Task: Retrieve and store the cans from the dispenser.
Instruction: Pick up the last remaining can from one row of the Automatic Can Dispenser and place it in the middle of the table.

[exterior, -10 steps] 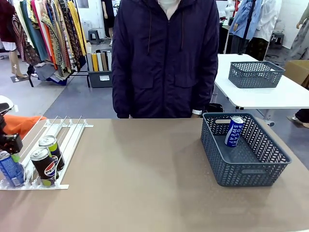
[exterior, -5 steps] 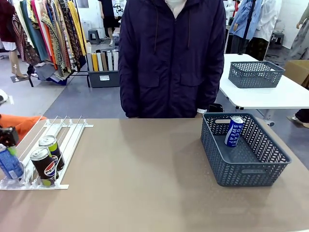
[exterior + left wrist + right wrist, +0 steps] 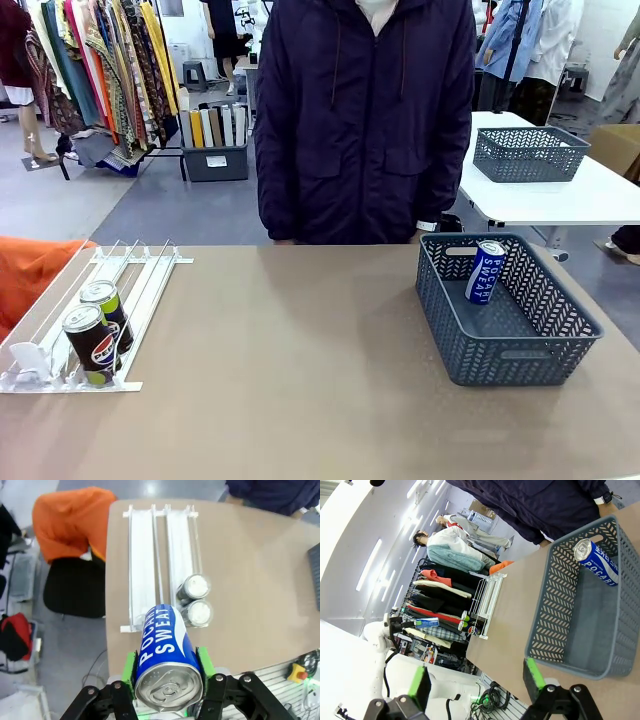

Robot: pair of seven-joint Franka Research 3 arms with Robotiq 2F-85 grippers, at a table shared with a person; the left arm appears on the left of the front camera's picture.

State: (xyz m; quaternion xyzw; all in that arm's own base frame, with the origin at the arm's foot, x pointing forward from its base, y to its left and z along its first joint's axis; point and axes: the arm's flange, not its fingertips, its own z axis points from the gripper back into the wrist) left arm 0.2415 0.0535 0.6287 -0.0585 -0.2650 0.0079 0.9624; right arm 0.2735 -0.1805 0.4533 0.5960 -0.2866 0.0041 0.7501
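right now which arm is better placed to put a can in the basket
Left. The left gripper is shut on a blue Pocari Sweat can above the dispenser; the right gripper is open and empty near the basket.

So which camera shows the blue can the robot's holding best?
The left wrist view. There the blue can lies in the foreground, lid toward the camera, white lettering readable, clamped in the left gripper. The right wrist view catches it far off and tiny, a blue sliver on the distant arm.
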